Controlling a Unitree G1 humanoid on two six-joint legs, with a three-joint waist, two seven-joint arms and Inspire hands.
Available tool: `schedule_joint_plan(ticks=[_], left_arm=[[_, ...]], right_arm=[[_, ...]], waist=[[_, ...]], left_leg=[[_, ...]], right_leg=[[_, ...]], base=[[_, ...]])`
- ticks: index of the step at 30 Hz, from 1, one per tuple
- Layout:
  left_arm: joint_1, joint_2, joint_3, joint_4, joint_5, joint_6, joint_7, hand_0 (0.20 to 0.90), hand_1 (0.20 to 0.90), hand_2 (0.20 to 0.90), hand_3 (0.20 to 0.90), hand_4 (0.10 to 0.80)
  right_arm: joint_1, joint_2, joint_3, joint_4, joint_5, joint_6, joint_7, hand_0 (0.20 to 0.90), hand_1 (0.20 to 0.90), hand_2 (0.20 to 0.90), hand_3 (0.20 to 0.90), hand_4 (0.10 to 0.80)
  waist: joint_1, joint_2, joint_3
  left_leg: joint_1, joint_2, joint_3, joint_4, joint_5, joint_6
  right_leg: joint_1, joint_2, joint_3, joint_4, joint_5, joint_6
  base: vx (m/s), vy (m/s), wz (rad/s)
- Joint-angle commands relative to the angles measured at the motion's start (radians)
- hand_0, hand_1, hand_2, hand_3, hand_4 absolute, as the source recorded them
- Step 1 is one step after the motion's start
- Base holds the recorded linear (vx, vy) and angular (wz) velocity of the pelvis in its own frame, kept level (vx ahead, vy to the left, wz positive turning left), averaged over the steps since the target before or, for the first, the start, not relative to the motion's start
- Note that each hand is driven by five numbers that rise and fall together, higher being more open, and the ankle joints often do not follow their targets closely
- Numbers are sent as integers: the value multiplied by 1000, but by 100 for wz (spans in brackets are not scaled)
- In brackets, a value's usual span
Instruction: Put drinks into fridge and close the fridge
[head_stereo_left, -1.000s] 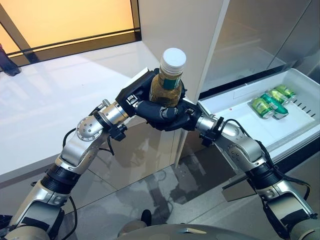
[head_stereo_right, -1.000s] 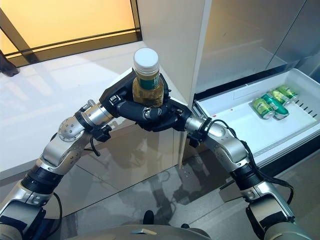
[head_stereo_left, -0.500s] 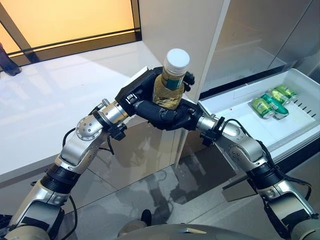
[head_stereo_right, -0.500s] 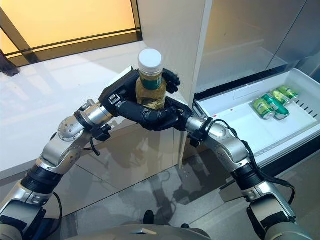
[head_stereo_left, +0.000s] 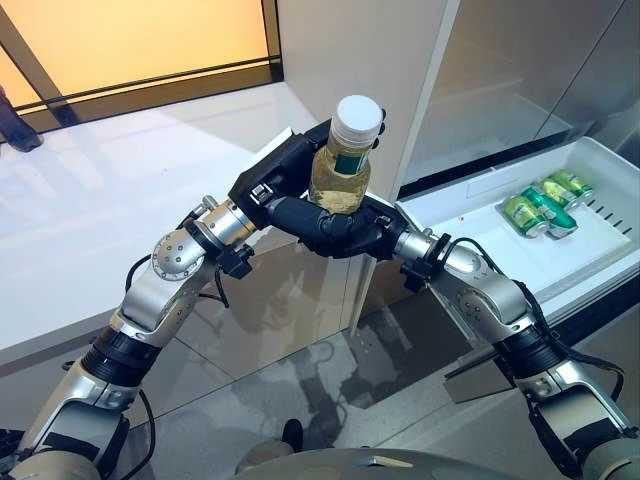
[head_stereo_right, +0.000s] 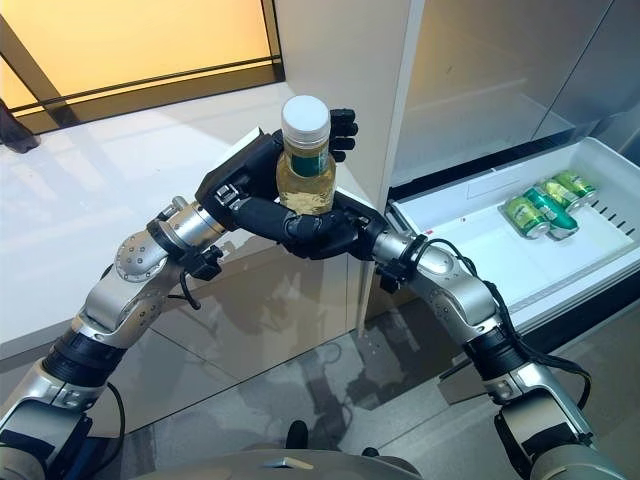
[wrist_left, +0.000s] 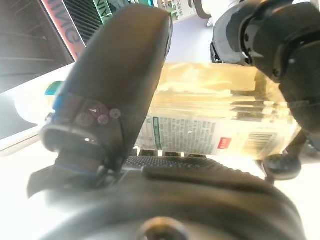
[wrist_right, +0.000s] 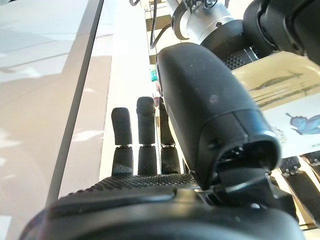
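Left eye view first: we see the bottle (head_stereo_left: 342, 157), white-capped and filled with pale yellow drink, held upright above the floor where both arms meet, in front of the white fridge wall (head_stereo_left: 370, 50). Our left hand (head_stereo_left: 290, 170) comes in behind it and our right hand (head_stereo_left: 345, 228) cups it from below; the bottle's base is hidden by those dark fingers. To the right the open fridge drawer (head_stereo_left: 470, 225) stands pulled out, with four green drinks (head_stereo_left: 545, 203) lying together near its far right end. Most of the drawer floor between the drinks and its near edge lies bare. The white counter (head_stereo_left: 90, 200) runs along the left, cut off by the picture's edge.

Right eye view: here the left hand's fingertips (head_stereo_right: 343, 130) show past the bottle's neck, standing open behind it. The right hand's fingers are wrapped under the bottle's lower half. The drawer's front rim lies just beside the right forearm.

Left wrist view: the left thumb fills the middle, pressed against the bottle's label, so much of the bottle is covered. The right hand's dark fingers cross the bottle's other end.

Right wrist view: the thumb blocks most of the scene. Beside it we see three of its fingers (wrist_right: 145, 135) lying straight, and the bottle shows only as a pale strip.
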Motion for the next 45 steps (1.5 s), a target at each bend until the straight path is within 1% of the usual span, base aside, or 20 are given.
schedule_joint_plan(ticks=[1, 8, 12, 17, 18, 20, 22, 23, 24, 25, 26, 28, 29, 32, 35, 38, 39, 40, 41, 45], left_arm=[[-78, 7, 118, -38, -26, -80, 49, 900, 900, 900, 900, 800], [5, 47, 211, -31, -16, -83, 52, 900, 900, 900, 900, 800], [69, 47, 268, -31, -42, -81, 45, 900, 900, 900, 900, 800], [179, -2, 331, -44, -145, -74, -4, 900, 900, 900, 900, 800], [194, -17, 337, -49, -192, -55, -32, 900, 900, 900, 900, 800], [228, -64, 345, -69, -333, 17, -114, 900, 900, 900, 900, 800], [248, -94, 342, -81, -417, 70, -158, 900, 900, 900, 900, 800], [277, -155, 330, -99, -538, 173, -230, 900, 900, 900, 900, 800], [289, -188, 320, -107, -599, 230, -267, 900, 900, 900, 900, 800], [293, -201, 316, -110, -628, 252, -274, 900, 900, 900, 900, 800], [324, -262, 278, -111, -716, 336, -342, 900, 900, 900, 900, 800], [348, -312, 232, -109, -793, 416, -430, 900, 900, 900, 900, 800], [370, -345, 184, -97, -839, 466, -501, 900, 900, 900, 900, 800], [396, -371, 92, -61, -963, 570, -612, 900, 900, 900, 900, 800], [424, -377, 22, -14, -1029, 595, -617, 900, 900, 900, 900, 800], [467, -394, 15, 57, -1072, 632, -622, 900, 900, 900, 900, 800], [496, -396, 23, 95, -1087, 671, -635, 900, 900, 900, 900, 800], [519, -397, 39, 129, -1067, 704, -643, 900, 900, 900, 900, 800], [526, -398, 40, 146, -1050, 709, -657, 900, 900, 900, 900, 800], [594, -424, 73, 303, -851, 764, -718, 900, 900, 900, 900, 800]], right_arm=[[-118, 33, -107, -112, 110, -135, -6, 300, 300, 300, 200, 100], [-103, -4, -176, -152, 107, -173, -37, 300, 300, 300, 200, 100], [-89, -31, -217, -195, 98, -177, -47, 300, 300, 300, 200, 100], [-50, -69, -287, -260, 103, -196, -54, 300, 300, 300, 200, 100], [-46, -74, -300, -269, 96, -199, -58, 300, 300, 300, 200, 100], [-28, -86, -329, -291, 78, -207, -65, 300, 300, 300, 200, 100], [-15, -90, -348, -303, 68, -212, -72, 300, 300, 300, 200, 100], [1, -100, -375, -327, 62, -210, -81, 300, 300, 300, 200, 100], [7, -104, -385, -337, 57, -210, -87, 300, 300, 300, 200, 100], [9, -105, -388, -340, 56, -210, -89, 300, 300, 300, 200, 100], [14, -118, -404, -358, 58, -203, -100, 300, 300, 300, 200, 100], [12, -135, -409, -366, 63, -199, -120, 300, 300, 300, 200, 100], [7, -154, -412, -368, 77, -195, -134, 300, 300, 300, 200, 100], [-10, -187, -413, -357, 105, -189, -152, 300, 300, 300, 200, 100], [-26, -209, -404, -347, 125, -192, -158, 300, 300, 300, 200, 100], [-12, -216, -419, -350, 128, -193, -144, 300, 300, 300, 200, 100], [0, -216, -431, -348, 127, -198, -130, 300, 300, 300, 200, 100], [7, -219, -442, -350, 128, -197, -122, 300, 300, 300, 200, 100], [9, -220, -445, -351, 130, -197, -120, 300, 300, 300, 200, 100], [39, -242, -477, -361, 175, -185, -91, 300, 300, 300, 200, 100]], waist=[[12, -6, -118], [22, -6, -117], [27, -7, -117], [30, -13, -114], [30, -14, -115], [27, -15, -114], [25, -16, -114], [19, -17, -115], [16, -18, -115], [15, -19, -114], [7, -20, -112], [1, -22, -107], [-5, -24, -105], [-15, -29, -97], [-25, -34, -88], [-28, -36, -85], [-28, -38, -85], [-27, -40, -83], [-26, -40, -83], [-28, -42, -81]], left_leg=[[47, -24, 13, 1, -114, 12], [41, -25, 6, 1, -112, 12], [39, -25, 4, 1, -112, 12], [37, -25, -1, 1, -113, 14], [37, -25, -1, 1, -113, 14], [36, -24, 0, 2, -114, 13], [37, -23, 1, 1, -114, 13], [36, -22, 4, 1, -116, 12], [37, -21, 6, 1, -117, 12], [34, -22, 8, 1, -113, 12], [37, -20, 12, 1, -120, 12], [38, -20, 16, 1, -123, 12], [38, -19, 19, 1, -126, 12], [40, -18, 27, 1, -132, 12], [38, -18, 36, 1, -133, 13], [35, -17, 47, 1, -136, 14], [32, -16, 51, 1, -136, 13], [30, -17, 54, 1, -136, 14], [29, -17, 55, 1, -135, 14], [21, -15, 66, 1, -131, 12]], right_leg=[[-52, -17, -6, 19, 49, 60], [-53, -15, -8, 17, 48, 58], [-53, -16, -11, 17, 47, 58], [-55, -14, -10, 17, 45, 57], [-55, -14, -10, 18, 45, 57], [-58, -14, -10, 19, 45, 56], [-59, -13, -8, 20, 46, 56], [-61, -13, -5, 21, 47, 56], [-63, -13, -3, 21, 48, 56], [-67, -14, -2, 23, 51, 55], [-68, -11, 6, 23, 50, 54], [-68, -11, 10, 23, 53, 53], [-71, -9, 17, 22, 55, 51], [-74, -9, 26, 21, 59, 49], [-80, -9, 33, 22, 63, 50], [-83, -10, 37, 20, 64, 52], [-86, -10, 39, 19, 65, 54], [-88, -11, 39, 19, 66, 54], [-89, -11, 39, 19, 67, 54], [-99, -11, 41, 20, 71, 57]], base=[[0, 0, 0], [0, 0, 0], [-15, 0, 0], [-41, 4, 2], [-41, 12, 2], [-35, 18, 1], [0, 0, 0], [0, 0, 0], [0, 0, 0], [0, 0, 0], [-15, 13, -4], [-2, 7, -3], [-27, 13, -3], [-34, 12, -5], [-34, 11, -3], [-23, 9, -4], [-40, 11, -14], [-38, 8, -11], [-35, 12, -5], [-25, 18, -3]])
